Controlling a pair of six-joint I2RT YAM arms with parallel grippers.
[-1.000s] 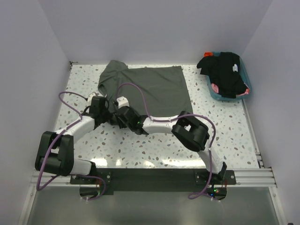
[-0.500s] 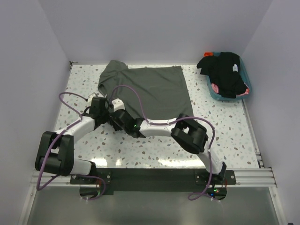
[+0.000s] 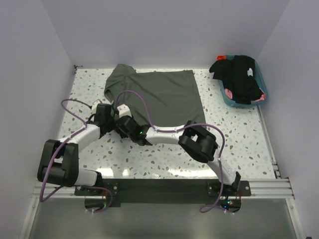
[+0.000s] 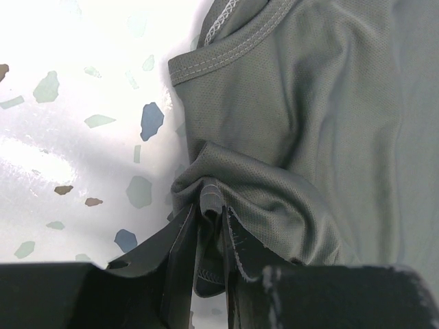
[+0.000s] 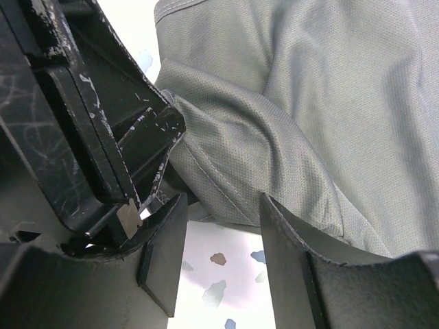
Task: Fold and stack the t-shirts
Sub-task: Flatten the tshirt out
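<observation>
Our left gripper (image 4: 209, 212) pinches a bunched fold at the near left edge of the olive-grey t-shirt (image 3: 159, 94). Our right gripper (image 5: 223, 226) stands open just beside it. Beyond, the shirt lies spread on the table (image 3: 239, 139). Far right, black t-shirts (image 3: 238, 74) fill the teal tub (image 3: 263, 94).

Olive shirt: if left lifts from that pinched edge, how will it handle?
Likely floppy: the olive-grey t-shirt bunches into soft folds where the left gripper is shut on its edge. Probably light: a thin mesh weave shows up close. Most of it lies spread on the table, so it would probably drape and drag, not lift flat.
</observation>
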